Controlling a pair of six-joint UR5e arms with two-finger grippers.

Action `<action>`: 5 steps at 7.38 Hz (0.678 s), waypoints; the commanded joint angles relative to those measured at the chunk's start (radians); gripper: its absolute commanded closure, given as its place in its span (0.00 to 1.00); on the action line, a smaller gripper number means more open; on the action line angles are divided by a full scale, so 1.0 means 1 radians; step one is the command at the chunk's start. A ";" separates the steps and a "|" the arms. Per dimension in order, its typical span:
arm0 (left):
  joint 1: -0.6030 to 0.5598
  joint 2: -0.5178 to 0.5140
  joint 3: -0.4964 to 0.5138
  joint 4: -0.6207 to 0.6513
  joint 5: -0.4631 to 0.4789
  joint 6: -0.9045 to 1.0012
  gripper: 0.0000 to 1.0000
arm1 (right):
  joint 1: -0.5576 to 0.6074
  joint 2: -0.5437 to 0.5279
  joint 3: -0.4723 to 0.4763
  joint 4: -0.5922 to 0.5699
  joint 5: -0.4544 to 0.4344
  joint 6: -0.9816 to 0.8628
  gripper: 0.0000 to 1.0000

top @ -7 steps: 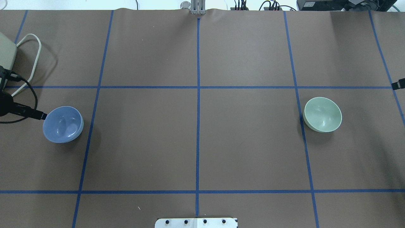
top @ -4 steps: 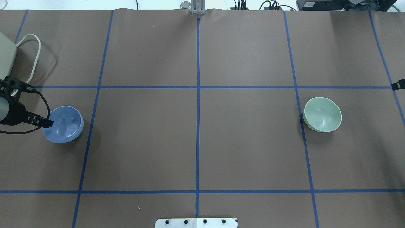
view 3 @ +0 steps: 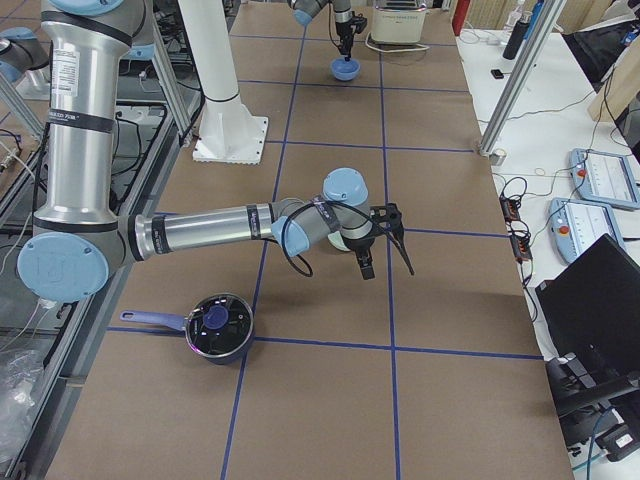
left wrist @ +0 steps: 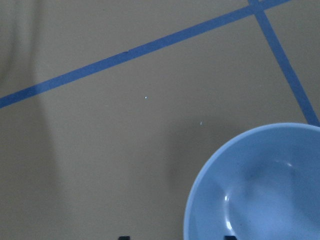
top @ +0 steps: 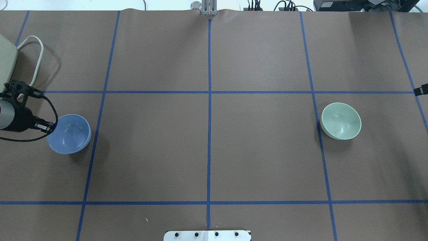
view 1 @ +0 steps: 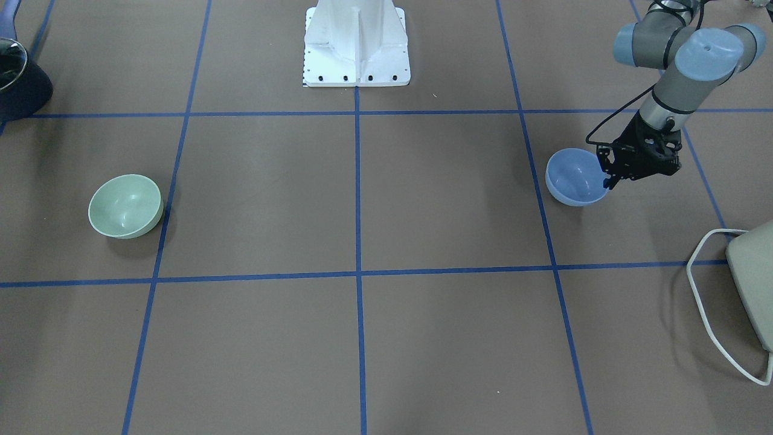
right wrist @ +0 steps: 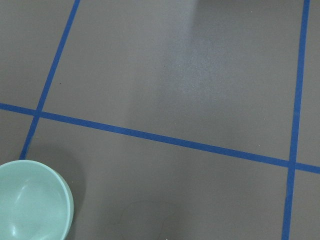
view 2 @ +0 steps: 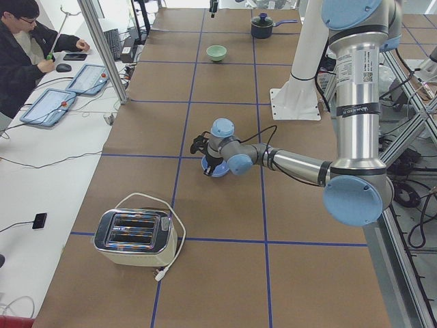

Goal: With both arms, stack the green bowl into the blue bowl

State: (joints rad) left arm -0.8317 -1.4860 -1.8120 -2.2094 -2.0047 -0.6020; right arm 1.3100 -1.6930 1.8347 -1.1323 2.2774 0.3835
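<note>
Tabletop (top: 260,150): green bowl (top: 341,121), blue bowl (top: 70,134) empty; left jaws closing, right jaws' state unclear.

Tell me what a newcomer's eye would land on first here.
Two matching bowls sit far apart on the brown, blue-taped table: the blue bowl on the robot's left, the green bowl on its right, both upright and empty. Next comes the left gripper, down at the blue bowl's outer rim with its fingers closing. The green bowl sits untouched.
</note>
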 commanded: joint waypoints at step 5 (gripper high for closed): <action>0.104 -0.545 -0.005 0.486 -0.057 -0.195 1.00 | 0.000 -0.004 -0.005 0.006 0.002 0.000 0.00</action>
State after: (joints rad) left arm -0.7935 -1.8548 -1.8503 -1.8816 -2.0700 -0.7480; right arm 1.3100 -1.6959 1.8319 -1.1267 2.2789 0.3835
